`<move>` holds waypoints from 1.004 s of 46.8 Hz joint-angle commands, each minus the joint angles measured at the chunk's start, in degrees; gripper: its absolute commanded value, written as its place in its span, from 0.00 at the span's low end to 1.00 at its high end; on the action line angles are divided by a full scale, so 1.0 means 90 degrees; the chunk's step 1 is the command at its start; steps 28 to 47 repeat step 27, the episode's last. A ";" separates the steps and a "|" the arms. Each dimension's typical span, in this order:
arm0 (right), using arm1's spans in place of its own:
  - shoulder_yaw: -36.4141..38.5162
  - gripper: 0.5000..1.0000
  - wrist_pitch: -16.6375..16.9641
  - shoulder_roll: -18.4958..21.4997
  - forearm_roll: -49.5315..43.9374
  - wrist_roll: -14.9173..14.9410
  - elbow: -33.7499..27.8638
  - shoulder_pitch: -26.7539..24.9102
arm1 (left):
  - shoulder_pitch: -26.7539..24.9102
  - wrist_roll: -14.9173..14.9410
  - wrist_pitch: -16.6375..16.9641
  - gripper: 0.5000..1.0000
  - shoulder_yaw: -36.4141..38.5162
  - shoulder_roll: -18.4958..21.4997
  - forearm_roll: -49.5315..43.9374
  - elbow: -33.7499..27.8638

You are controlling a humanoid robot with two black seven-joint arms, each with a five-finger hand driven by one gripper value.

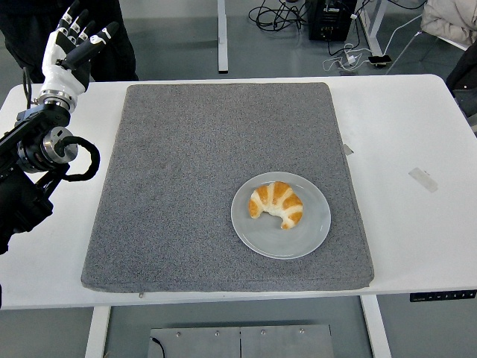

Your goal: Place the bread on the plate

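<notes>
Head view, as I see it from the remote station. The bread, a croissant with pale and brown bands, lies on the plate, slightly left of the plate's centre and inside its rim. The plate, round and grey-white, sits on the grey mat toward the mat's near right corner, its rim just short of the mat's right edge. The mat covers the middle of the white table and reaches close to the table's near and far edges.

My left hand is raised at the table's far left corner, well apart from the plate, fingers spread and pointing upward, holding nothing. The black forearm and wrist joint below it sit over the table's left edge, beside the mat's left side. The right arm does not appear.

A small strip of tape lies on the bare table near its right edge; a second scrap shows at the mat's right edge, though I cannot say whether it is tape. A person in dark clothing stands behind the far left corner.
</notes>
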 commanded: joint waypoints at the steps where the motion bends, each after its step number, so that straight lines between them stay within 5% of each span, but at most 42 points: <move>1: 0.0000 1.00 0.0000 0.0000 0.0000 0.0000 0.0002 0.0001 | -0.0039 0.0002 -0.0425 0.93 -0.0116 -0.0192 -0.0257 0.0463; 16: 0.0019 1.00 0.0010 0.0000 0.0000 0.0000 0.0070 0.0031 | -0.0078 -0.0321 -0.1217 0.93 -0.0468 -0.0681 -0.1000 0.1040; 47: 0.0009 1.00 0.0019 0.0000 0.0000 0.0000 0.0031 0.0031 | -0.0078 -0.0311 -0.1276 0.93 -0.0780 -0.0788 -0.1176 0.1060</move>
